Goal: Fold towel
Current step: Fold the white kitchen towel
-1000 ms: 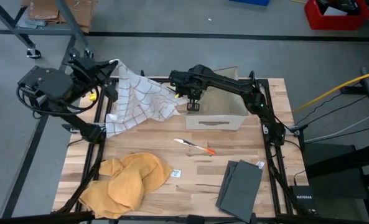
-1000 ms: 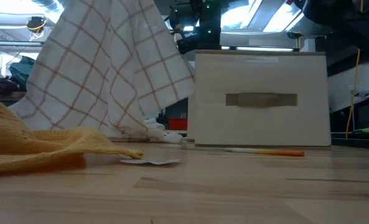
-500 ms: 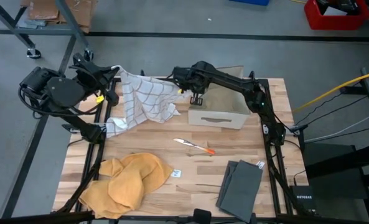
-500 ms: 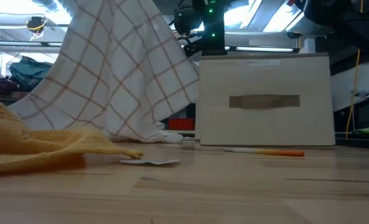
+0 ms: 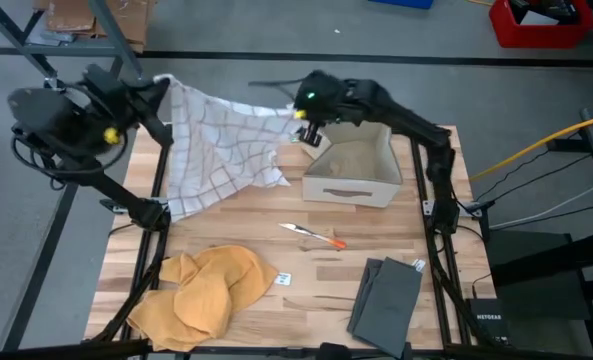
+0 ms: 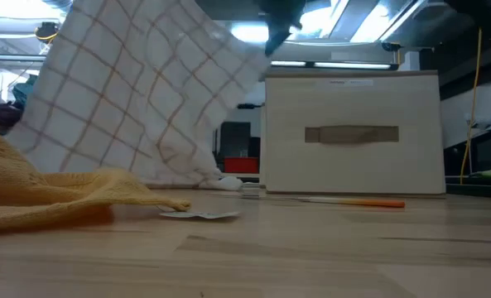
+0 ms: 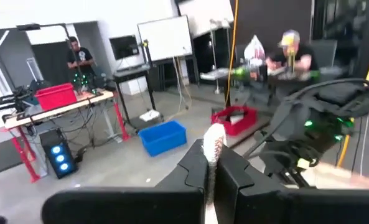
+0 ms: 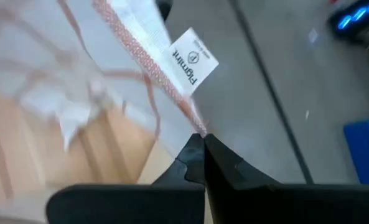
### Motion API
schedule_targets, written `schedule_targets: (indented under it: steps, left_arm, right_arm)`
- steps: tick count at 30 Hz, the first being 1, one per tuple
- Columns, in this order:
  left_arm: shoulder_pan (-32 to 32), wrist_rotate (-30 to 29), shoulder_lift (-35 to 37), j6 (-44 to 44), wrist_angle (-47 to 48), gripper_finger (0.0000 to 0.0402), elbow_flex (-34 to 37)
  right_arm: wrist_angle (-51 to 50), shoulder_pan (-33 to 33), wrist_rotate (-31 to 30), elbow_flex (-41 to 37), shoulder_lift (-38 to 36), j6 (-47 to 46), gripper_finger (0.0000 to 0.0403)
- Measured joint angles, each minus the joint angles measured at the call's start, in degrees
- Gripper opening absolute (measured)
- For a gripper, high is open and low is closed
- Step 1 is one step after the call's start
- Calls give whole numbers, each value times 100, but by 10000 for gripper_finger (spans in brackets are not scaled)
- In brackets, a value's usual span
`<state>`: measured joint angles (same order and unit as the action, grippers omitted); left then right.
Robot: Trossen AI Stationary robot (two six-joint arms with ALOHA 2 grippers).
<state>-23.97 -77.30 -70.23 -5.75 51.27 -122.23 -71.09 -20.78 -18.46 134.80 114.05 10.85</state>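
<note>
While the checked towel [image 5: 224,140] hangs stretched in the air to the left of the beige box [image 5: 351,170], both arms hold it up by its top edge: the left gripper [image 5: 156,85] is clenched on the corner farthest from the box, out beyond the table's far left edge, and the right gripper [image 5: 301,110] is clenched on the corner nearest the box, just above the box's far left corner. In the left wrist view the left gripper [image 7: 212,158] has its two dark fingers pressed together with a roll of white cloth pinched between them, and in the right wrist view the right gripper [image 8: 200,142] is closed on the towel's hem [image 8: 144,53] next to a small white label [image 8: 193,59]. From the low view the towel [image 6: 146,91] drapes down in loose folds left of the box [image 6: 353,132], its lower edge reaching the wooden table [image 5: 396,225] there. Nearer the front than the box, a crumpled yellow cloth [image 5: 201,295] lies on the table to the box's front left, well apart from it. A slim orange-tipped tool [image 5: 316,235] lies just in front of the box, and a folded dark grey cloth [image 5: 386,295] sits farther toward the front, slightly right of the box. A small white tag [image 5: 283,279] rests between the yellow cloth and the grey one.
</note>
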Motion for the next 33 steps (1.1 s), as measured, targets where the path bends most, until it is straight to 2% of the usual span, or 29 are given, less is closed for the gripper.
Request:
schedule_targets:
  steps: [9,15,22,28,33]
  left_arm:
    - [17,8,211,-1415,-2506,0,2]
    - [215,22,350,-1373,-3437,0,2]
    - [530,231,421,-1169,-4266,0,7]
    - [669,914,460,-1751,-4848,0,9]
    - [682,945,513,-1876,-4873,0,9]
  right_arm:
    - [2036,6,-46,9,-1149,8,1]
    - [3548,7,-47,11,-1686,11,1]
    - [5186,7,-46,17,-1908,13,1]
    - [5663,7,-41,17,-1909,224,1]
    - [5511,9,9,17,-1907,280,1]
